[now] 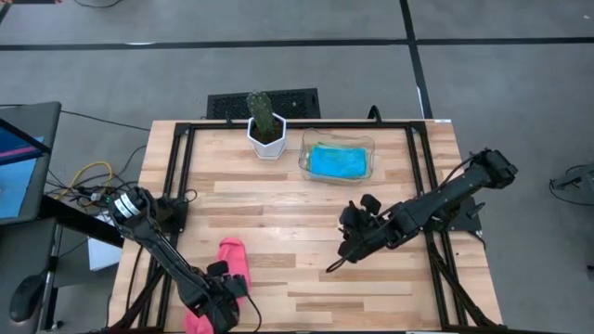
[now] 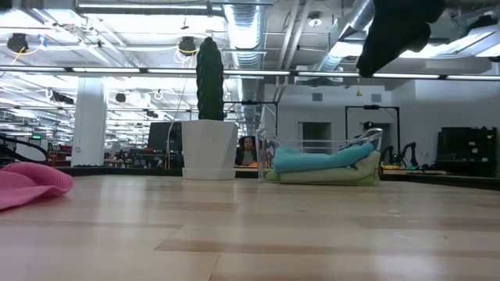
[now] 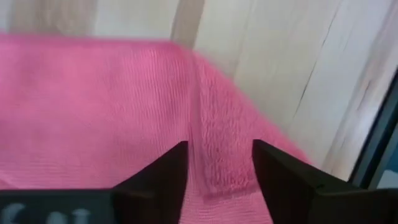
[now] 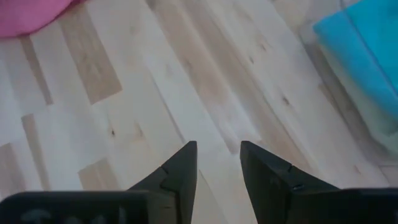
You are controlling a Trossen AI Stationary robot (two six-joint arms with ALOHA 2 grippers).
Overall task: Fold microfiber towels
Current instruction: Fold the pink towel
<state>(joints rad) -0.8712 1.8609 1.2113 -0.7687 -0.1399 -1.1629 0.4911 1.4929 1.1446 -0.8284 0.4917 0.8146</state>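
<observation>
The pink towel point(image 1: 229, 263) is spread near the desk's point(image 1: 306, 213) front edge, well apart from the cactus pot point(image 1: 266, 136). A raised fold of it is straddled by the left gripper point(image 3: 217, 163), fingers apart. The turquoise towel point(image 1: 336, 161) is kept in the clear tray point(image 1: 366, 148) beside the pot. The right gripper point(image 4: 217, 158) is held over bare wood, fingers apart.

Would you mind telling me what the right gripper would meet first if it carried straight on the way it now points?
Probably bare table: the right gripper, jaws open and empty, tilts down at the wood. The pink towel lies further along and off to one side, though depth is unclear.
</observation>
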